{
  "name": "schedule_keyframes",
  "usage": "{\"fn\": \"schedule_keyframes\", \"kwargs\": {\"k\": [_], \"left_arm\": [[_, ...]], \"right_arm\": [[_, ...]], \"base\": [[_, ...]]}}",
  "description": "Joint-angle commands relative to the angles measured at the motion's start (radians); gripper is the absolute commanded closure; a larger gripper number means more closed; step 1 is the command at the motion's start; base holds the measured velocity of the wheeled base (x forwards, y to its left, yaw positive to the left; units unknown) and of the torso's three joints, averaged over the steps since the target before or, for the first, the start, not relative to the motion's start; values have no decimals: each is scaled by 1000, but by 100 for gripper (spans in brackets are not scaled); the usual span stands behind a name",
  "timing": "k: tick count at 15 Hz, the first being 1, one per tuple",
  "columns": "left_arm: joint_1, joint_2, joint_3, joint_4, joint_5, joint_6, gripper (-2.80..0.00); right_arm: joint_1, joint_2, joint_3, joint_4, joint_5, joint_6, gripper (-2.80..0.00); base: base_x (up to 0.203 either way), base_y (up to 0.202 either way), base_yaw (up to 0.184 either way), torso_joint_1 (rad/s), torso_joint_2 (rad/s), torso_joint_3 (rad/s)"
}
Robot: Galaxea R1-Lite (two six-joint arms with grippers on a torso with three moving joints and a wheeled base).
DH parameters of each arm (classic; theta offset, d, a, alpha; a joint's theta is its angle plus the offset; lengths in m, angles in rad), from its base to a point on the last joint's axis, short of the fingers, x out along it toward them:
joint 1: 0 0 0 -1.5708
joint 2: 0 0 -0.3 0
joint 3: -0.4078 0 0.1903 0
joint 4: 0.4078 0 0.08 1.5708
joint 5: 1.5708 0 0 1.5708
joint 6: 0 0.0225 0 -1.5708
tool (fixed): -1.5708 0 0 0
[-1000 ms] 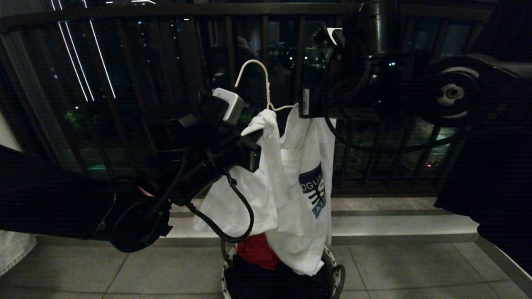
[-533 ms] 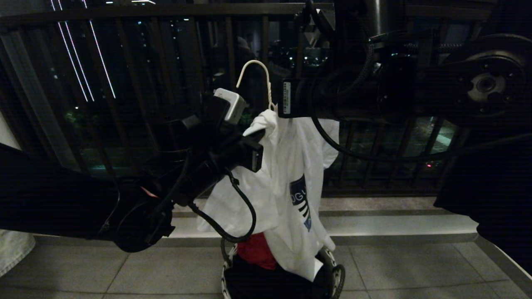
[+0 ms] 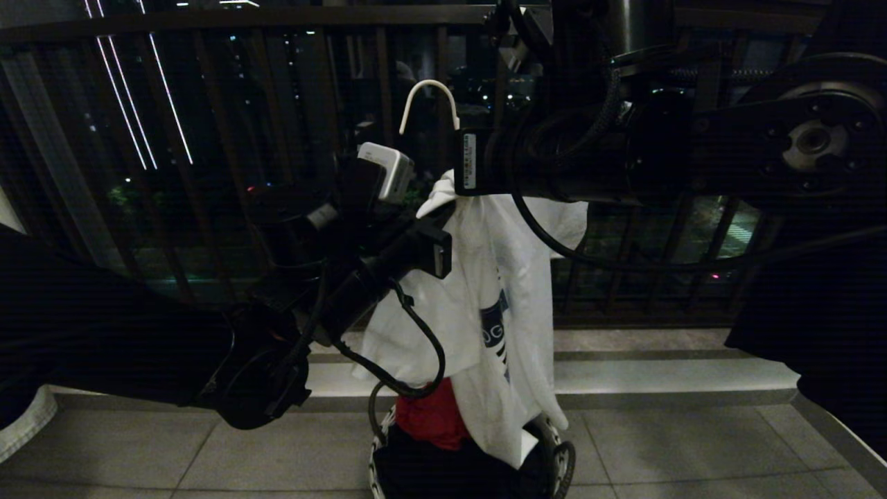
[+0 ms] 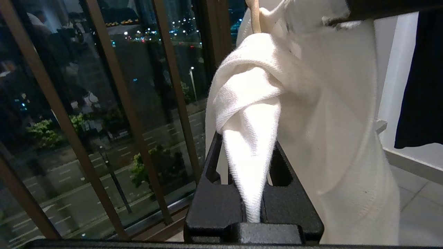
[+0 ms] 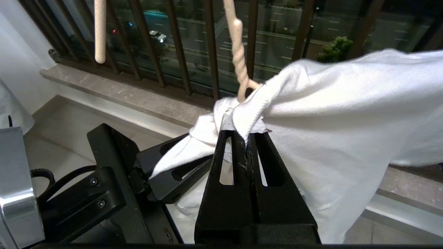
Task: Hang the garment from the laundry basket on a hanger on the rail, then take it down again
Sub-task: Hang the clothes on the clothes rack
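The white garment (image 3: 499, 277) hangs from the thin white hanger (image 3: 429, 86) above the laundry basket (image 3: 563, 454), with its blue logo turned almost edge-on. My left gripper (image 3: 438, 216) is shut on a bunched fold of the garment (image 4: 328, 121) just under the hanger's neck (image 4: 255, 17); the cloth runs down between the left gripper's fingers (image 4: 250, 152). My right gripper (image 5: 244, 133) is shut on the garment (image 5: 346, 103) at the foot of the hanger's twisted neck (image 5: 238, 52). In the head view the right gripper (image 3: 463, 194) is beside the left one. No clothes rail is in view.
A red cloth (image 3: 429, 416) and a black garment (image 3: 443, 468) lie in the basket. The dark barred balcony railing (image 3: 208, 138) and a stone ledge (image 3: 658, 374) stand right behind. A dark garment (image 3: 831, 312) hangs at the right, and pale cloth (image 3: 21, 423) lies at the bottom left.
My right arm has swung left and upward, lifting the hanger. The garment has twisted so its logo shows narrower. My left gripper has shifted slightly right with the cloth still in it.
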Motion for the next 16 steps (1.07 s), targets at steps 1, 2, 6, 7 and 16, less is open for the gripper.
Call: {"fn": "schedule_keyframes", "kwargs": {"k": [1,2,6,7,16], "left_arm": [[0,6,-1,-8,0,-3,0],[0,9,-2,-8,0,-11,0],[0,38,-5,-117,0,-31,0],[0,48,-9,-136,-1,-33,0],[6,44,-29,-139,3,-52,0]], "right_arm": [[-1,4,0,2,-2,-1,0],[-1,4,0,2,-2,-1,0],[-1,14,0,3,-4,-15,0],[-3,14,0,3,-4,-15,0],[-4,17,0,3,-4,-13,-280]], "base": [[0,0,0,0,0,0],[0,0,0,0,0,0],[0,0,0,0,0,0],[0,0,0,0,0,0],[0,0,0,0,0,0]]}}
